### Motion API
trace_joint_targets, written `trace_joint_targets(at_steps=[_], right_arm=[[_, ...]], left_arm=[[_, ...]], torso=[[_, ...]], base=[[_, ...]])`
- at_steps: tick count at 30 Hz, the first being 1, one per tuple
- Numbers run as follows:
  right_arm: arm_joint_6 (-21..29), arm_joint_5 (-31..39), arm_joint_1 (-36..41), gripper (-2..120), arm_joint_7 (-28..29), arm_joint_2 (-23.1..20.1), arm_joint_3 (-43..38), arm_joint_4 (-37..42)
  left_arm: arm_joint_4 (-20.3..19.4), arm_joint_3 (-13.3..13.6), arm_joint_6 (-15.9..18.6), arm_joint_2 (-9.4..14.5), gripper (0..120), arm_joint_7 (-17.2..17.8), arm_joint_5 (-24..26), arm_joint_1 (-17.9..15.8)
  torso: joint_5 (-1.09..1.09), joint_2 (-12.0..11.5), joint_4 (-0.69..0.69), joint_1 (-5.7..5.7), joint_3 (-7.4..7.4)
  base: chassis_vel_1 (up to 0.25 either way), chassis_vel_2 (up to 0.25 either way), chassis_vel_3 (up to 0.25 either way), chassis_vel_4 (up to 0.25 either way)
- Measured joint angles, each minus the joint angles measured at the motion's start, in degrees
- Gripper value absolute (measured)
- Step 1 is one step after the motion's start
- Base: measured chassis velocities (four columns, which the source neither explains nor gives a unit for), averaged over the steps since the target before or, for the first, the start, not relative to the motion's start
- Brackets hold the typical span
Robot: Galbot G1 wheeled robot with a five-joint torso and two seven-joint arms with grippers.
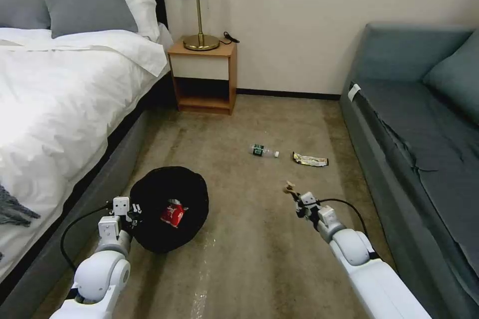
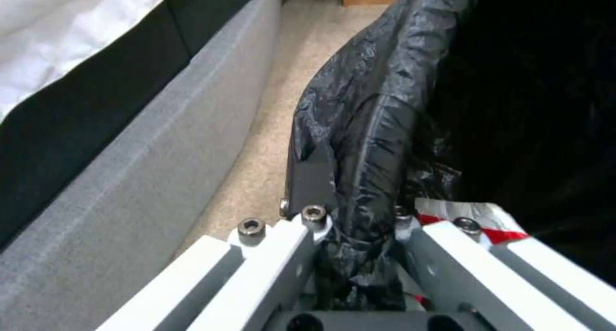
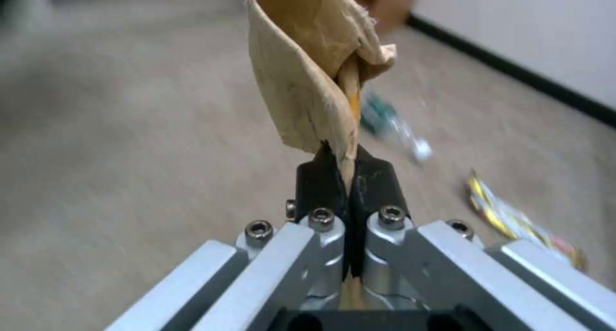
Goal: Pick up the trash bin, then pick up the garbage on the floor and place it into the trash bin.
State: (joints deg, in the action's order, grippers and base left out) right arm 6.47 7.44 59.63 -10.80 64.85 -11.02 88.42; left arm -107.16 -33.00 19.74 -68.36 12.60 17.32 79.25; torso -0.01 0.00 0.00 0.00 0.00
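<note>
**Bin in left grip, paper bag in right; two pieces on the floor**

From my station I see the left gripper (image 1: 133, 211) clamped on the near rim of the trash bin (image 1: 192, 194), its fingers (image 2: 313, 174) pinching the black bag liner (image 2: 378, 81) over the edge; the bin sits low beside the bed frame (image 1: 100, 169), its mouth toward the head camera; a red snack packet (image 1: 172, 213) lies inside it.

The right gripper (image 1: 293, 193) is raised over open carpet (image 1: 249, 259), well apart from the bin; its fingers (image 3: 317, 174) are closed tight on the lower edge of a crumpled brown paper bag (image 3: 301, 66), which stands up from the tips.

On the floor beyond the right gripper lie a small clear bottle (image 1: 263, 150) with a green label and, just beside it toward the sofa, a shiny wrapper (image 1: 310, 160); the two are near each other but not touching.

Surroundings: bed (image 1: 60, 89) on the left, sofa (image 1: 424, 124) on the right, a nightstand (image 1: 203, 77) with a lamp (image 1: 198, 5) against the far wall; the carpet between bin and right gripper carries no obstruction.
</note>
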Motion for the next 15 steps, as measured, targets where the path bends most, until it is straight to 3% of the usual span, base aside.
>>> trace_joint_targets(at_steps=[6, 13, 15], right_arm=[[0.68, 6.23, -0.64, 0, 0.78, -0.16, 4.49, 7.68], [-1.21, 11.98, -1.26, 0, 0.34, 4.95, 7.66, 10.00], [-4.38, 16.90, -1.51, 0, -1.09, 7.05, 9.42, 8.92]], left_arm=[[-0.13, 0.05, 0.06, -0.08, 0, 0.11, -0.23, 0.18], [-0.56, 1.02, -0.05, -0.68, 0, -0.36, -1.44, 0.46], [-1.03, 1.22, -0.06, -0.92, 0, -0.42, -1.57, 0.61]], torso=[[0.00, 0.00, 0.00, 0.00, 0.00], [0.00, 0.00, 0.01, 0.00, 0.00], [0.00, 0.00, 0.00, 0.00, 0.00]], base=[[0.000, 0.000, 0.000, 0.000], [0.000, 0.000, 0.000, 0.000], [0.000, 0.000, 0.000, 0.000]])
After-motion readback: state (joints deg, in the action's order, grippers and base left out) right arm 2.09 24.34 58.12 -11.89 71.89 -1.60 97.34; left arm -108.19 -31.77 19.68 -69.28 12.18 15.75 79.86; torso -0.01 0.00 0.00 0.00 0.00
